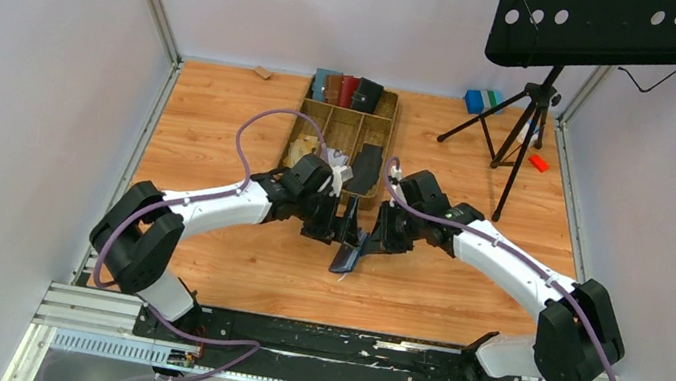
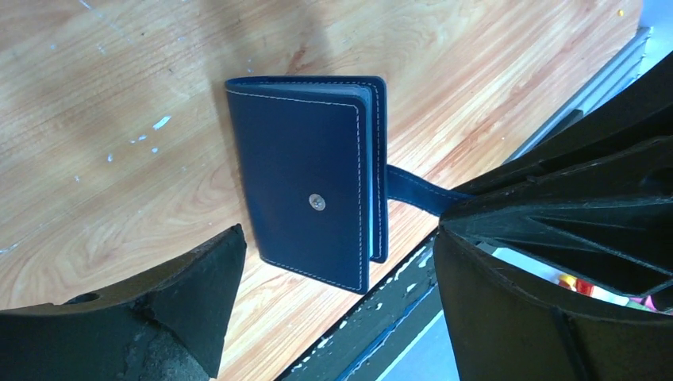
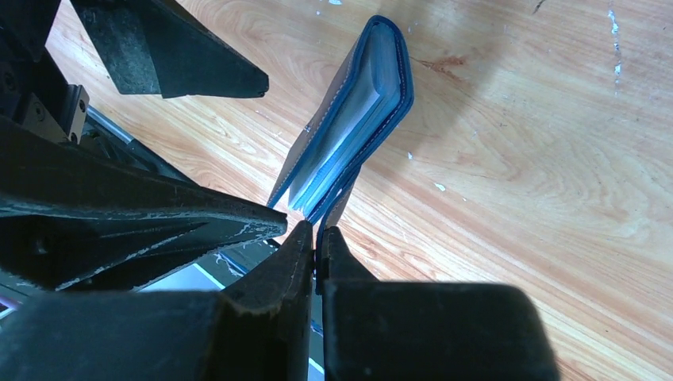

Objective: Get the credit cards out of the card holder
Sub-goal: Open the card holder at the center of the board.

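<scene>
The navy-blue card holder [image 1: 348, 253] hangs folded shut between my two grippers, above the wooden table. My right gripper [image 3: 317, 234] is shut on the holder's side tab [image 2: 417, 189]. The holder's stitched cover with a metal snap faces the left wrist camera [image 2: 305, 190]. In the right wrist view the holder [image 3: 389, 75] shows pale edges of the credit cards [image 3: 345, 123] packed inside. My left gripper [image 2: 340, 238] is open, with one finger on each side of the holder's lower edge, touching nothing. In the top view the left gripper [image 1: 334, 225] and right gripper [image 1: 375, 242] nearly meet.
A wooden compartment tray [image 1: 323, 128] stands just behind the grippers, with several other holders [image 1: 347, 91] at its far end. A music stand tripod [image 1: 528, 108] stands at the back right beside a blue object [image 1: 479, 100] and a red one [image 1: 538, 162]. A black rail [image 1: 331, 343] runs along the near edge.
</scene>
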You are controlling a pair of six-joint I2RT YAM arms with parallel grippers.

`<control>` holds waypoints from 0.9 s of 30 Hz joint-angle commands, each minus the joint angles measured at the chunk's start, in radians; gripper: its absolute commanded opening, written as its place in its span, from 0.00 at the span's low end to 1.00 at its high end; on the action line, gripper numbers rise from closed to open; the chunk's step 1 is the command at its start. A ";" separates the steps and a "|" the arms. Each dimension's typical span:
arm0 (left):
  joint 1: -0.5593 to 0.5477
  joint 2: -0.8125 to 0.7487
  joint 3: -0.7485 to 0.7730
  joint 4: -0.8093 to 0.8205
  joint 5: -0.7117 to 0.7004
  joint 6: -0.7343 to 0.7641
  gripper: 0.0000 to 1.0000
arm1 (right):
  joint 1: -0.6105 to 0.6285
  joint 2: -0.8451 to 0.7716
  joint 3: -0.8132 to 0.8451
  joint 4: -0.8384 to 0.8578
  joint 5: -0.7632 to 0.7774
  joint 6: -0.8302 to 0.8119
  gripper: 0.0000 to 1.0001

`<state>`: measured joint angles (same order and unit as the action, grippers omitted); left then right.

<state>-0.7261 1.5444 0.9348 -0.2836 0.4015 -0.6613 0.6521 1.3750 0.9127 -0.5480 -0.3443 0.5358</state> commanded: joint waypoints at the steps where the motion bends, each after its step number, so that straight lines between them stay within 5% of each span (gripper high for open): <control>1: -0.003 0.002 -0.014 0.066 0.029 -0.030 0.91 | -0.002 0.000 0.013 0.032 -0.027 -0.016 0.00; 14: 0.005 0.095 0.037 -0.171 -0.109 0.032 0.50 | -0.027 -0.032 0.013 0.005 -0.015 -0.027 0.00; 27: 0.076 -0.057 -0.067 -0.061 -0.062 -0.035 0.44 | -0.062 -0.054 0.004 -0.006 -0.019 -0.033 0.00</control>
<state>-0.6651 1.5185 0.8845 -0.3393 0.3614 -0.6930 0.6006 1.3621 0.9127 -0.5644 -0.3534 0.5213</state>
